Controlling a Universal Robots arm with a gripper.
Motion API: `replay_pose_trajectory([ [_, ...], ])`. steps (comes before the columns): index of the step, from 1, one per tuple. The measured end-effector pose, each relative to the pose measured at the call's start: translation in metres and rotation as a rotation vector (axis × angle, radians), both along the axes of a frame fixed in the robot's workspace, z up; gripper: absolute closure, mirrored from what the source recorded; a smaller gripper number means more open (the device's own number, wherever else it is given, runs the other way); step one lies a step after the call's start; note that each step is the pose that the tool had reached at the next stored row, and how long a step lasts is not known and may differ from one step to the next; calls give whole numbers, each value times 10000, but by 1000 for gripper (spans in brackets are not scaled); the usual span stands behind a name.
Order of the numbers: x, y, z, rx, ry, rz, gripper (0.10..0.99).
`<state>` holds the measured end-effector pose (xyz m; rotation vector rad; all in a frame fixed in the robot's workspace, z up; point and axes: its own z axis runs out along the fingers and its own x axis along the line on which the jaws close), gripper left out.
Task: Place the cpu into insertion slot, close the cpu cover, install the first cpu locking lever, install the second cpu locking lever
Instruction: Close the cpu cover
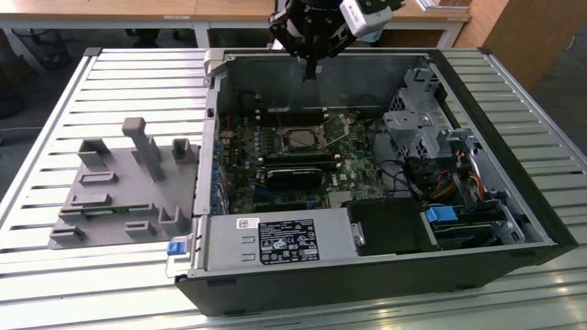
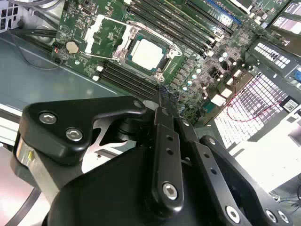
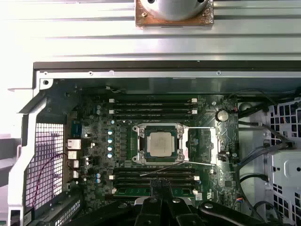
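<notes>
The cpu [image 3: 161, 142] lies flat in the insertion slot [image 3: 139, 143] on the green motherboard, silver face up, and it also shows in the second wrist view [image 2: 146, 52]. The cpu cover [image 3: 202, 146] looks swung open to one side of the socket, a thin frame with board showing through its window. A thin wire lever [image 3: 162, 168] slants free beside the socket. My gripper [image 1: 311, 74] hangs over the inside of the case, well above the socket, shut with nothing held. Its tips show in both wrist views [image 3: 162, 182] [image 2: 162, 92].
The open computer case [image 1: 385, 289] lies on a slatted metal table. Inside are a power supply [image 1: 275, 240], a drive cage [image 1: 417, 127], cables and long black memory slots [image 3: 153, 106]. A grey fixture plate [image 1: 119, 199] with upright pegs sits at the exterior view's left.
</notes>
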<state>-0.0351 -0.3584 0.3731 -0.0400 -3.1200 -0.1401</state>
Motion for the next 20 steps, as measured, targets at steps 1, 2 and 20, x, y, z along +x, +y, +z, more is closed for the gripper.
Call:
replay_pose_trajectory([
  [1,0,0,0,0,0,0,980],
  [2,0,0,0,0,0,0,980],
  [20,0,0,0,0,0,0,980],
])
